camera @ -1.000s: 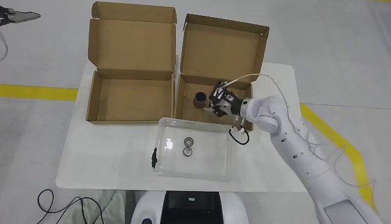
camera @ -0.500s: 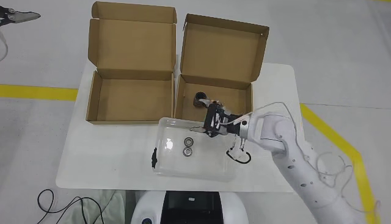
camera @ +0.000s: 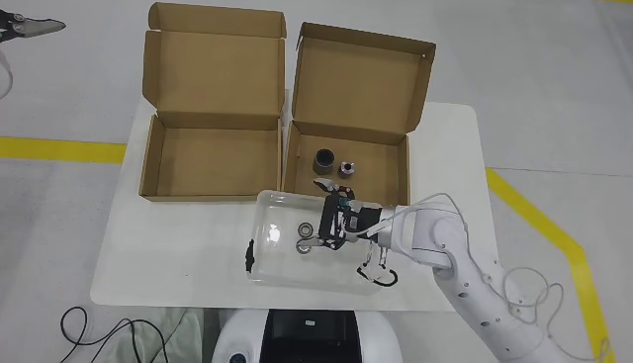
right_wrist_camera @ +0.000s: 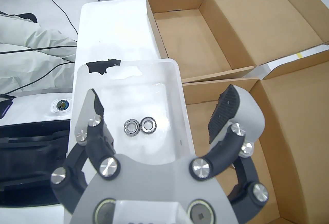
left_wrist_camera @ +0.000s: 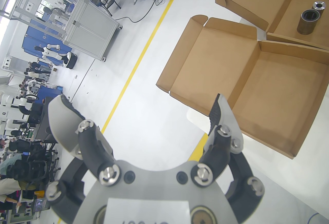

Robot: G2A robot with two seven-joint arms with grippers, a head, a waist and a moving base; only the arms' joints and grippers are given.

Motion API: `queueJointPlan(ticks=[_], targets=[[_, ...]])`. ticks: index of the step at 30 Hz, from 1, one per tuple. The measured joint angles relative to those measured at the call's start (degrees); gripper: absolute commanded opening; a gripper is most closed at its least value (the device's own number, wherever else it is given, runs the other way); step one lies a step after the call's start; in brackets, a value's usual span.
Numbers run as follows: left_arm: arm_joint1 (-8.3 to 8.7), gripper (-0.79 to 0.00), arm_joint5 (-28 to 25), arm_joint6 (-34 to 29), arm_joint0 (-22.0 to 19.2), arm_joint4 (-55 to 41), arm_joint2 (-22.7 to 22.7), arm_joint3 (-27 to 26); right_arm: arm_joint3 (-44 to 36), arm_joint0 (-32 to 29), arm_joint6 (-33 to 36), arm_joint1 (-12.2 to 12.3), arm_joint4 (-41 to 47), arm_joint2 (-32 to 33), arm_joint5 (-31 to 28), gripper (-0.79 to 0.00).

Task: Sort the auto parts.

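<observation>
Two small metal bearings (right_wrist_camera: 131,127) (right_wrist_camera: 149,124) lie side by side on the floor of the clear plastic tray (right_wrist_camera: 177,73); the top view shows the bearings (camera: 305,237) in the tray (camera: 267,264) too. My right gripper (right_wrist_camera: 160,104) hangs open well above them, empty, one finger over the tray and the other over the right box's front wall; it appears from above as the right gripper (camera: 318,216). A dark cylinder (camera: 323,158) and a small metal part (camera: 347,169) stand in the right cardboard box (camera: 391,180). My left gripper (left_wrist_camera: 140,106) is open and empty over the floor, off the table's left side.
The left cardboard box (camera: 210,160) stands open with nothing inside, its lid (camera: 213,71) folded back. A black scrap (right_wrist_camera: 102,65) sits on the tray's rim farthest from the right gripper. The white table (camera: 148,254) has bare room left of the tray.
My right gripper has left the right box and moved over the tray. The small metal part now stands free beside the dark cylinder.
</observation>
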Motion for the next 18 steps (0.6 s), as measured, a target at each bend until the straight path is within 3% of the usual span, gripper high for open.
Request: queueJointPlan(ticks=[16, 18], targets=[[0.0, 0.0, 0.0, 0.0, 0.0, 0.0, 0.0, 0.0, 0.2, -0.5, -0.6, 0.0, -1.7, -1.1, 0.5, 0.0], [0.0, 0.0, 0.0, 0.0, 0.0, 0.0, 0.0, 0.0, 0.7, -0.4, -1.1, -0.1, -2.6, -1.9, 0.3, -0.08]])
